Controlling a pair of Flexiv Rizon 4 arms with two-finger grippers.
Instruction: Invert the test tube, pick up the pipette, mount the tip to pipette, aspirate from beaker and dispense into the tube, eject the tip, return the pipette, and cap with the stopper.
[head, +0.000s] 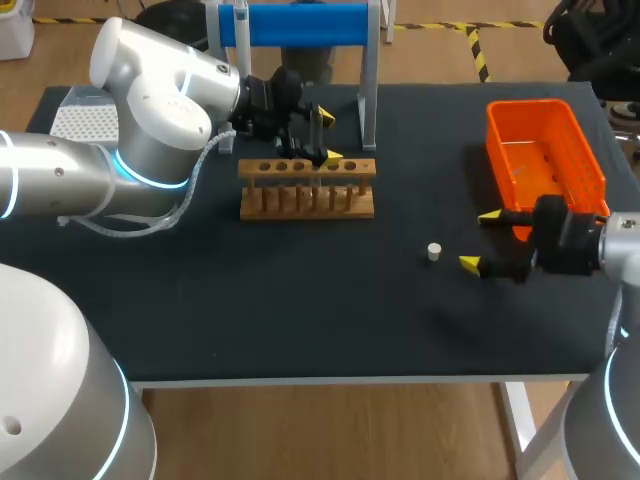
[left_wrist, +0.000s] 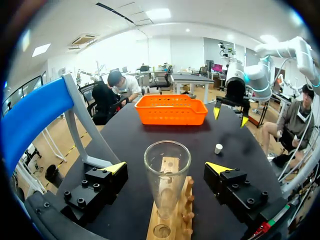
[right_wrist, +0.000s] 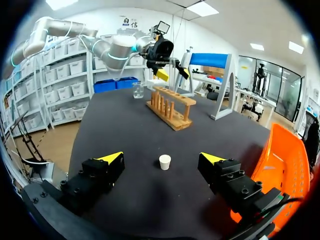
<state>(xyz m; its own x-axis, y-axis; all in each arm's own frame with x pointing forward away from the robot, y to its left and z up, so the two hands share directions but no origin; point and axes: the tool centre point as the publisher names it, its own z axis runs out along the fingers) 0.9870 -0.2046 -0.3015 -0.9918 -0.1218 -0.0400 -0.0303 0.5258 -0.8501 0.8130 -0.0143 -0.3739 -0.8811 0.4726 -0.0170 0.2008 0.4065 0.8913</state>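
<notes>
A clear glass test tube (left_wrist: 166, 175) stands in the wooden rack (head: 307, 190), its open mouth facing the left wrist camera. My left gripper (head: 330, 137) hovers over the rack's right part, open. In the left wrist view the left gripper (left_wrist: 167, 167) has the tube between its fingers, with a gap on both sides. A small white stopper (head: 434, 252) lies on the black table right of centre. My right gripper (head: 480, 239) is open just right of it. In the right wrist view the stopper (right_wrist: 164, 161) lies ahead, between the open fingers (right_wrist: 111, 159). A glass beaker (right_wrist: 138, 90) stands beyond the rack (right_wrist: 172, 106).
An orange basket (head: 545, 150) sits at the back right, beside my right wrist. A blue-topped stand (head: 300, 25) rises behind the rack. A white tip box (head: 85, 122) is at the back left, partly behind my left arm.
</notes>
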